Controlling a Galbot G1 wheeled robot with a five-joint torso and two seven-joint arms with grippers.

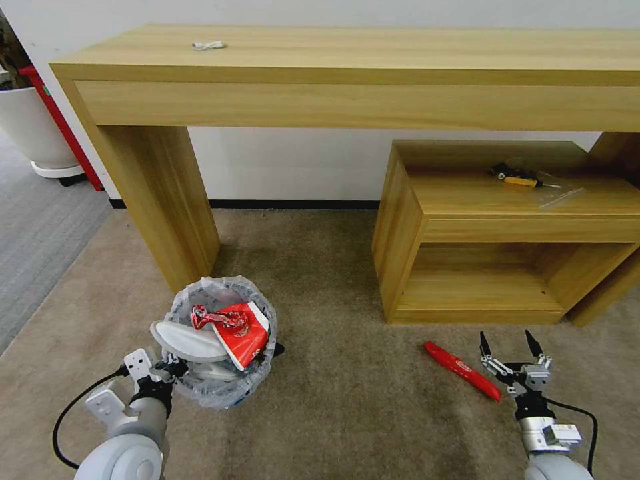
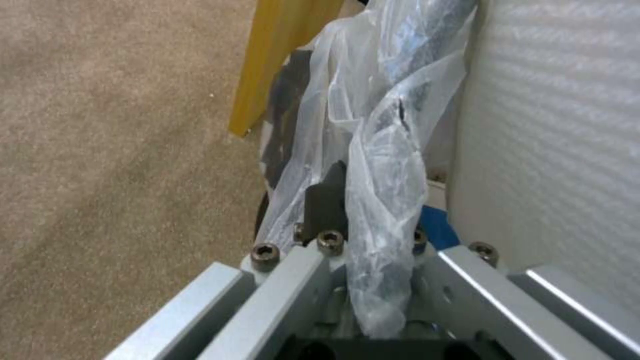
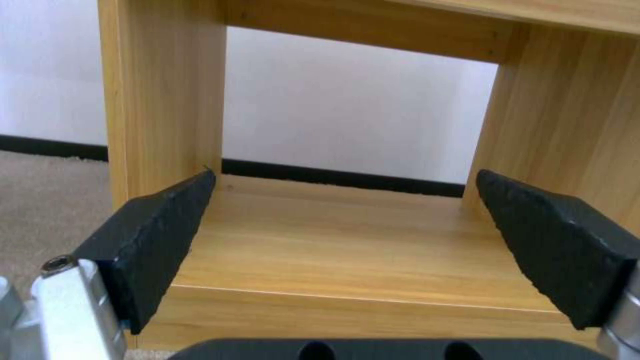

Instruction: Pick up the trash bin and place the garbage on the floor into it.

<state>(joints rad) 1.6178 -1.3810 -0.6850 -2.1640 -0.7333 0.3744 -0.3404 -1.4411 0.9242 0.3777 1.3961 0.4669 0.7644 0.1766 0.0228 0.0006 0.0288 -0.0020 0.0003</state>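
The trash bin point(image 1: 225, 395), black and lined with a crinkly clear bag, stands on the beige floor point(image 1: 347, 400) by the desk leg. It holds a white slipper point(image 1: 187, 340) and red wrappers point(image 1: 233, 327). My left gripper point(image 1: 175, 365) is shut on the bin's near rim; the left wrist view has the bag point(image 2: 383, 200) bunched between the fingers point(image 2: 327, 200), with the slipper point(image 2: 553, 150) beside it. One piece of garbage, a long red wrapper point(image 1: 462, 370), lies on the carpet just left of my right gripper point(image 1: 507, 343), which is open and holds nothing. Its black fingertips point(image 3: 160, 235) face the low shelf.
A long wooden desk point(image 1: 333, 73) stands against the wall. A low open shelf unit point(image 1: 493, 227) sits under its right end, with a screwdriver point(image 1: 517, 179) on top. At far left are a white plant pot point(image 1: 33, 127) and grey ribbed carpet point(image 1: 40, 227).
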